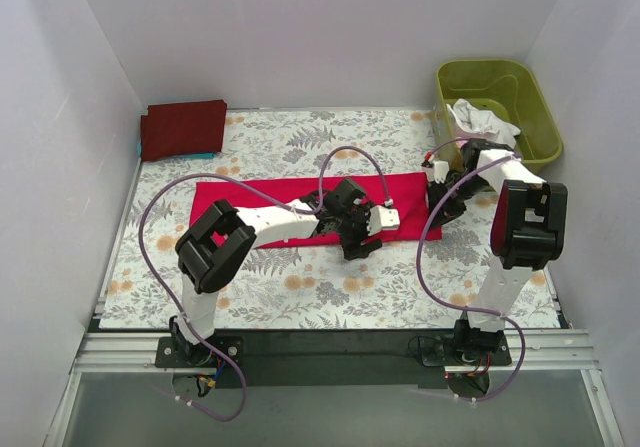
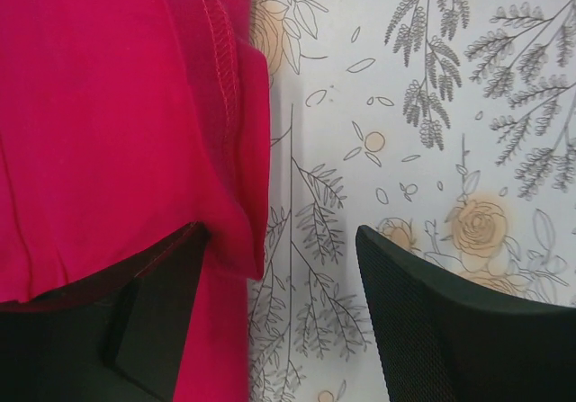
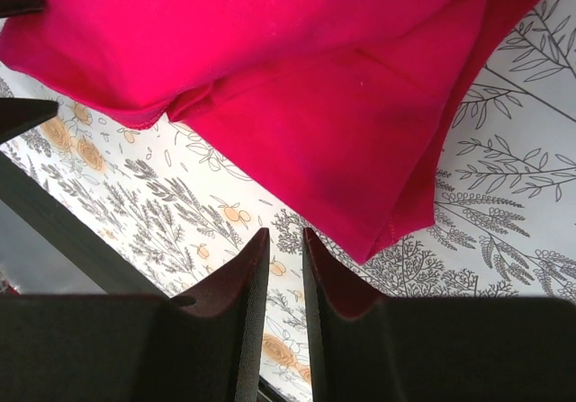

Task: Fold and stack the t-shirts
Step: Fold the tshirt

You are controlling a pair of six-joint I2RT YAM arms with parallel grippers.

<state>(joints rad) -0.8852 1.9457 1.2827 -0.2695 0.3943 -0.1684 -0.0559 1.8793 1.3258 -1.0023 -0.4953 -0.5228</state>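
Observation:
A bright crimson t-shirt lies folded into a long strip across the middle of the floral cloth. My left gripper stands at its near edge. In the left wrist view it is open, a hemmed edge of the red shirt draped over one finger, the other over bare cloth. My right gripper is at the strip's right end. In its wrist view it keeps a narrow empty gap just short of the shirt's corner. A folded dark maroon t-shirt rests at the back left.
An olive-green tub stands at the back right with a crumpled white t-shirt hanging over its left rim. The floral table cloth covers the table. White walls close in on three sides.

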